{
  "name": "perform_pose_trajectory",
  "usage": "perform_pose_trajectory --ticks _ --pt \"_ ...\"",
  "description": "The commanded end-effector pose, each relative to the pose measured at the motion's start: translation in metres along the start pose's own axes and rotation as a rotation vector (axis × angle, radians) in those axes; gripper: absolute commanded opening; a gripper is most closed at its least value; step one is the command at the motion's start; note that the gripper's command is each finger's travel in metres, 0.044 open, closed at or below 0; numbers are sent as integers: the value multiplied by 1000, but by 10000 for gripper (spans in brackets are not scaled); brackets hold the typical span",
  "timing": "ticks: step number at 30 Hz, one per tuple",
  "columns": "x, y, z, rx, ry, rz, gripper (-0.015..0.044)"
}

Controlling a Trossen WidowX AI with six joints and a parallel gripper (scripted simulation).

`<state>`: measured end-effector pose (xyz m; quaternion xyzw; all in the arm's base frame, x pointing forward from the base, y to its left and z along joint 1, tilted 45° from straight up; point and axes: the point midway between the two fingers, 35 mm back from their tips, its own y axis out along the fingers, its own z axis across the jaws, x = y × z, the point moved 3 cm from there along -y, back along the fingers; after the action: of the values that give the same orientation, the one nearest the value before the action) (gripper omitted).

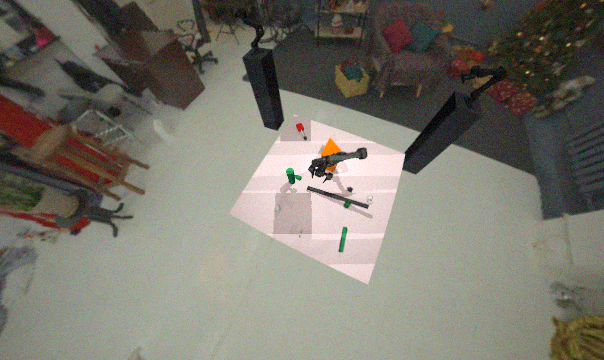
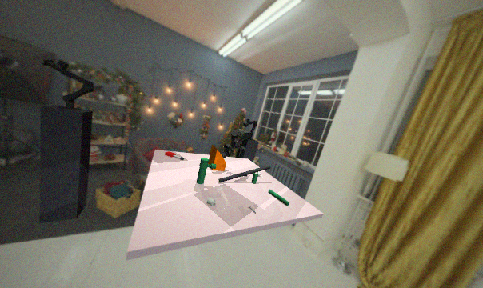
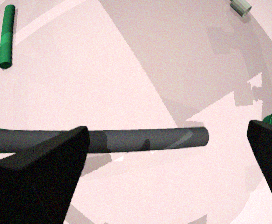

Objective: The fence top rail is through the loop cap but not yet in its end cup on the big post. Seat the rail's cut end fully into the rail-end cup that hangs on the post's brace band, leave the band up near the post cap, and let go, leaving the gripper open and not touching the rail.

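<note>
The big green post (image 1: 291, 177) (image 2: 201, 174) stands upright. Its rail-end cup (image 1: 298, 178) (image 2: 212, 166) sticks out near the top, on the rail's side. The black rail (image 1: 332, 194) (image 2: 241, 175) (image 3: 152, 138) slopes: its end nearer the big post is low and clearly apart from the cup, and its other end is raised. The rail crosses at the short green post (image 1: 347, 204) (image 2: 255, 178); the loop there is too small to make out. My gripper (image 1: 320, 178) (image 3: 171, 132) is wide open and empty, above the rail's low end. The left finger hides part of the rail in the wrist view.
A green rod (image 1: 343, 240) (image 2: 278, 197) (image 3: 7, 37) lies on the table. A small pale fitting (image 1: 278, 208) (image 2: 211, 202) (image 3: 241, 7) lies near the big post. An orange wedge (image 1: 330, 147) (image 2: 217, 161) stands beside the arm. A red-handled tool (image 1: 300, 128) (image 2: 170, 154) lies at the far corner.
</note>
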<state>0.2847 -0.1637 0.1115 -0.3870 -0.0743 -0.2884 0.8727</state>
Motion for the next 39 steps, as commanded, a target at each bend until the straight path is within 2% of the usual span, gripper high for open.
perform_pose_trajectory --ticks 1,5,10,19,21,32,39 --pt "-1 0 0 -3 33 8 440" --pt "-2 11 5 9 -123 57 440" --pt "-6 40 18 77 -565 187 440" --pt "-23 95 47 369 -1423 375 440" --pt "-27 102 52 428 -1542 391 440" --pt "-27 103 52 436 -1557 393 440" --pt "-45 134 53 437 -1557 391 440"
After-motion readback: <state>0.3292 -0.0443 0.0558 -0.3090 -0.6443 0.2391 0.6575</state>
